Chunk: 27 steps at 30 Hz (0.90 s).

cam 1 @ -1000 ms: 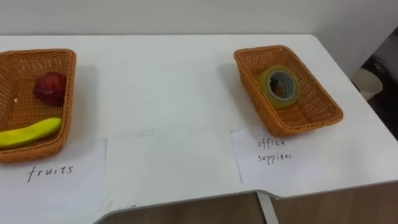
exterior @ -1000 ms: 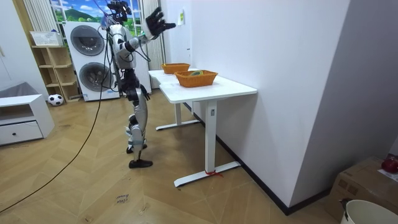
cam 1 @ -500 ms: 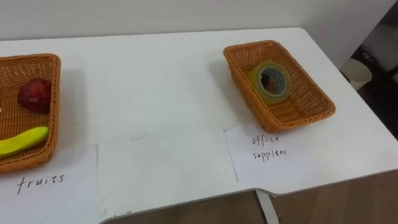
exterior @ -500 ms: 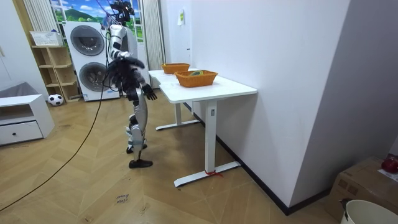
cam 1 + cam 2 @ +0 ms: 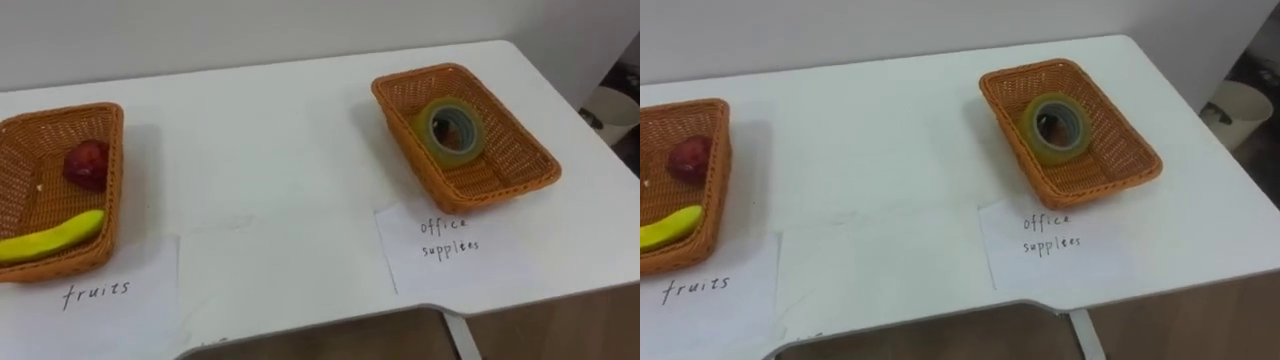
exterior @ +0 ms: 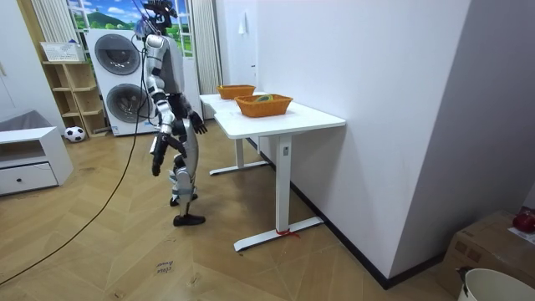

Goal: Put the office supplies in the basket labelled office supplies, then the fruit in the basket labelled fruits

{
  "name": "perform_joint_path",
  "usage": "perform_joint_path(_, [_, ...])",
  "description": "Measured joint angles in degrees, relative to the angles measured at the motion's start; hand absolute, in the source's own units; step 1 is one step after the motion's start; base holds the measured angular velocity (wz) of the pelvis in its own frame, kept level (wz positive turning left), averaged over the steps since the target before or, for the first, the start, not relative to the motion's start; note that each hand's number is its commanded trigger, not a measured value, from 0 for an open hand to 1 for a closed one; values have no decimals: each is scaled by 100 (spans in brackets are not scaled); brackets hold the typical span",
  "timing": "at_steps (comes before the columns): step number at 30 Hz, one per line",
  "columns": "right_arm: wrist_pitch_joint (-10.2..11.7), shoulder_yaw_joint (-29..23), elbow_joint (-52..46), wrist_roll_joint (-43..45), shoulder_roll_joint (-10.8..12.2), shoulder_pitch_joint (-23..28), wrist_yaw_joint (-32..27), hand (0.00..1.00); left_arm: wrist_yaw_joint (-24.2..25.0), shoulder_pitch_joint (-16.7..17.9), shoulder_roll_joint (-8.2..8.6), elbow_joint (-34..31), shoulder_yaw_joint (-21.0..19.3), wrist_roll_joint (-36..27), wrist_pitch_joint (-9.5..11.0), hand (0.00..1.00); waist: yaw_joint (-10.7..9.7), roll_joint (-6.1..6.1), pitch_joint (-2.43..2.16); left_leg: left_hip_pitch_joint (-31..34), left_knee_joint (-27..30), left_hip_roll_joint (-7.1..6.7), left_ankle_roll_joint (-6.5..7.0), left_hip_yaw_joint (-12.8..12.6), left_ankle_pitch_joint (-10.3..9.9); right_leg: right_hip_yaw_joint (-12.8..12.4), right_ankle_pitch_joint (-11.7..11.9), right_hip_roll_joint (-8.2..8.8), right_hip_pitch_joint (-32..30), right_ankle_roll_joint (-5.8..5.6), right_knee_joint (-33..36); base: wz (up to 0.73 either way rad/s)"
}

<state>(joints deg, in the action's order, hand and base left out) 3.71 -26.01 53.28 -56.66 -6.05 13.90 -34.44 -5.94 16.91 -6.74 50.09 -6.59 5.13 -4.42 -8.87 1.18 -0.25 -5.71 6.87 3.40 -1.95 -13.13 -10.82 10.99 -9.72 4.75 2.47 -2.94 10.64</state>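
Left eye view: at the counter's [image 5: 270,170] left edge, the fruits basket [image 5: 113,190] holds a red apple [image 5: 87,163] and a banana [image 5: 50,238]. Near the right edge, a tape roll [image 5: 452,128] lies in the office-supplies basket [image 5: 470,199]. In the room view the left hand [image 6: 199,125] and right hand [image 6: 155,164] hang low; I cannot tell how their fingers are set.

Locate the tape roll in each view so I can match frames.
Left eye view: tape roll right of centre, upper half, lying in the right-hand basket.
Right eye view: tape roll just right of centre, same basket.
Room view: tape roll, a greenish sliver in the nearer basket.
Shared landmark: that basket.
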Motion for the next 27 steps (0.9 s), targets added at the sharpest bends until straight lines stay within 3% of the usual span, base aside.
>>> perform_joint_path(5, [-134, 946, 851, 227, 8, -163, 1243, 0, -15, -39, 60, 262, -22, -48, 127, 0, 192, 16, 2, 8, 6, -24, 0, 94, 0, 55, -33, 17, 23, -12, -18, 9])
perform_joint_path(7, [-236, 1324, 1161, 1142, 17, -233, 1913, 0, -17, -96, 48, 323, -14, -47, 188, 0, 320, 15, 6, 9, 56, -26, -2, 128, -1, 62, -35, 12, 58, -12, -93, 11])
perform_joint_path(13, [-413, 2251, 1413, 2774, -11, -448, 2895, 0, -129, -206, 75, 409, 112, -41, 229, 0, 640, 9, 18, 26, 55, -35, -2, 186, -1, 64, -35, 10, 73, -10, -144, 1])
perform_joint_path(21, [-620, 2489, 1538, 3154, -47, -515, 3261, 0, -266, -242, 101, 460, 125, -43, 192, 0, 739, -29, 44, 21, 55, -57, -2, 257, -1, 78, -38, 18, 140, -16, -209, 4])
perform_joint_path(27, [-630, 2487, 1585, 3257, -87, -570, 3470, 0, -440, -220, 113, 467, 125, -31, 192, 0, 736, 8, 62, 19, 55, -57, -2, 290, -1, 112, -38, 19, 157, -16, -209, 2])
